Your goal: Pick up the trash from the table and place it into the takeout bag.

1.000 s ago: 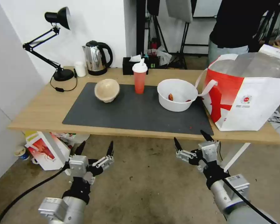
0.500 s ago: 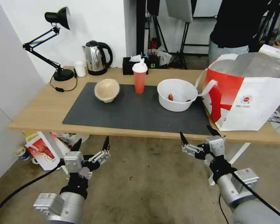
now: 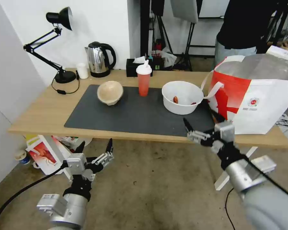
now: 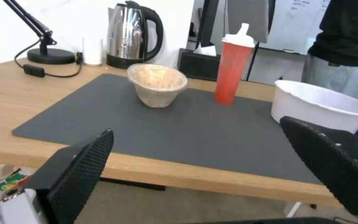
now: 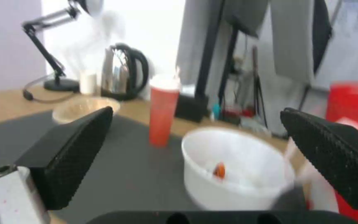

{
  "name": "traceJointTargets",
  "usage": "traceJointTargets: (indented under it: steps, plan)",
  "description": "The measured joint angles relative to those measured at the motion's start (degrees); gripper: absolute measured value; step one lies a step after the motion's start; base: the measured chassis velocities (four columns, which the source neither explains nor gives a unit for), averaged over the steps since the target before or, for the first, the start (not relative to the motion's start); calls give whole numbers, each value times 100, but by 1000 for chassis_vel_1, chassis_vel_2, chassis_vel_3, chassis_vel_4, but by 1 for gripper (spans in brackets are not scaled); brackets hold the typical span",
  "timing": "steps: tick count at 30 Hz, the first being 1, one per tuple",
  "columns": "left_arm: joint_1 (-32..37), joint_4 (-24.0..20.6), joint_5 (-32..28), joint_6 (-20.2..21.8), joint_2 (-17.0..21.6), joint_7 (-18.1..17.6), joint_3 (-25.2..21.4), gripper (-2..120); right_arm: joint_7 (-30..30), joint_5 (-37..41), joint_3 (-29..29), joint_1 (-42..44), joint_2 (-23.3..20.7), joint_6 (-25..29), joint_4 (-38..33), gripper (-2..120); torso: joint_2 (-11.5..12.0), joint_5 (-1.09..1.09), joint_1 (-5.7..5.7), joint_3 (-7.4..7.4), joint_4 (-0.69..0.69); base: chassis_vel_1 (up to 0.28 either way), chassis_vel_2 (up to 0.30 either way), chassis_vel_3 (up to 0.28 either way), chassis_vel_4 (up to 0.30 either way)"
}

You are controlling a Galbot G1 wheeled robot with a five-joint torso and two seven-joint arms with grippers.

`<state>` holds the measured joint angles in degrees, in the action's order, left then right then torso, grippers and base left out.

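A matte dark grey mat [image 3: 134, 111] covers the light-wood table [image 3: 41, 111]. On it stand a beige paper bowl [image 3: 110, 92] at ten o'clock, a tall red cup [image 3: 143, 80] with a white lid at twelve, and a wide, smooth white bowl [image 3: 182, 96] holding red scraps at two. The boxy, foil-lined takeout bag [image 3: 262, 102] sits at three o'clock, its strap touching that bowl. The right gripper [image 3: 203, 124], spread wide, hovers over the table's near edge before the white bowl. The left gripper [image 3: 94, 148] hangs spread wide below the edge, above bare floor. A kettle [image 3: 99, 59], lamp [image 3: 51, 44] and black tissue box [image 3: 135, 67] line the far edge.
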<state>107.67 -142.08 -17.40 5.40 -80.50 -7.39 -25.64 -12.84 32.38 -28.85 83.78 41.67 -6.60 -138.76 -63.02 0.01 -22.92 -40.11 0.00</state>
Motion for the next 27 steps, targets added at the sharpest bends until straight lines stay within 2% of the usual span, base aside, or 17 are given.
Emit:
traceJointTargets:
  steps: [3, 4, 6, 10, 12, 13, 15, 17, 19, 20, 22, 23, 25, 26, 27]
  plan:
    - [-16, 11, -21, 10, -3, 0, -5, 100, 234, 408, 51, -694, -381, 116, 275, 100, 0, -1, 0, 0, 0, 0, 0, 0, 0]
    - [-16, 11, -21, 10, -3, 0, -5, 100, 234, 408, 51, -694, -381, 116, 275, 100, 0, -1, 0, 0, 0, 0, 0, 0, 0]
    - [-23, 25, -24, 16, -18, 3, -5, 100, 248, 909, 316, -1357, -664, 91, 486, 100, 0, 0, 0, 0, 0, 0, 0, 0, 0]
    - [-27, 47, -29, 18, -29, 10, -8, 100, 79, 1771, 759, -2227, -879, -176, 675, 100, 0, -1, 0, 0, 2, 0, 0, 0, 0]
    - [-29, 77, -31, 19, -35, 17, -25, 100, -171, 2784, 1249, -3139, -968, -618, 867, 100, 0, -1, 0, 0, 1, 0, 0, 0, 0]
    - [-29, 77, -31, 19, -35, 17, -25, 100, -171, 2784, 1249, -3139, -968, -618, 867, 100, 0, -1, 0, 0, 1, 0, 0, 0, 0]
    - [-33, 104, -31, 19, -64, 20, -37, 100, -361, 3660, 1627, -3894, -943, -1151, 1084, 100, 0, -1, 0, 0, 1, 0, 0, 0, 0]
    - [-34, 113, -31, 19, -78, 20, -38, 100, -396, 3862, 1706, -4085, -925, -1322, 1141, 100, 0, -1, 0, 0, -1, 0, 0, 0, 0]
    - [-33, 136, -24, 19, -112, 23, -40, 100, -506, 4565, 2085, -4957, -794, -2088, 1421, 100, 0, -1, 0, 0, 0, 0, 0, 0, 0]
    - [-33, 136, -24, 19, -112, 23, -40, 100, -506, 4565, 2085, -4957, -794, -2088, 1421, 100, 0, -1, 0, 0, 0, 0, 0, 0, 0]
    - [-31, 157, -22, 19, -129, 25, -57, 100, -533, 5027, 2495, -5757, -599, -2832, 1717, 100, 0, -3, 0, 0, 2, 0, 0, 0, 0]
    - [-31, 157, -22, 19, -129, 25, -57, 100, -533, 5027, 2495, -5757, -599, -2832, 1717, 100, 0, -3, 0, 0, 2, 0, 0, 0, 0]
    - [-20, 158, -22, 19, -126, 28, -79, 100, -660, 5359, 2860, -6303, -432, -3406, 1970, 100, 0, -1, 0, 0, 0, 0, 0, 0, 0]
    - [-16, 157, -22, 19, -123, 29, -87, 100, -710, 5437, 3120, -6564, -360, -3508, 2108, 100, 0, -2, 0, 0, 0, 0, 0, 0, 0]
    - [-16, 157, -22, 19, -123, 29, -87, 100, -710, 5437, 3120, -6564, -360, -3508, 2108, 100, 0, -2, 0, 0, 0, 0, 0, 0, 0]
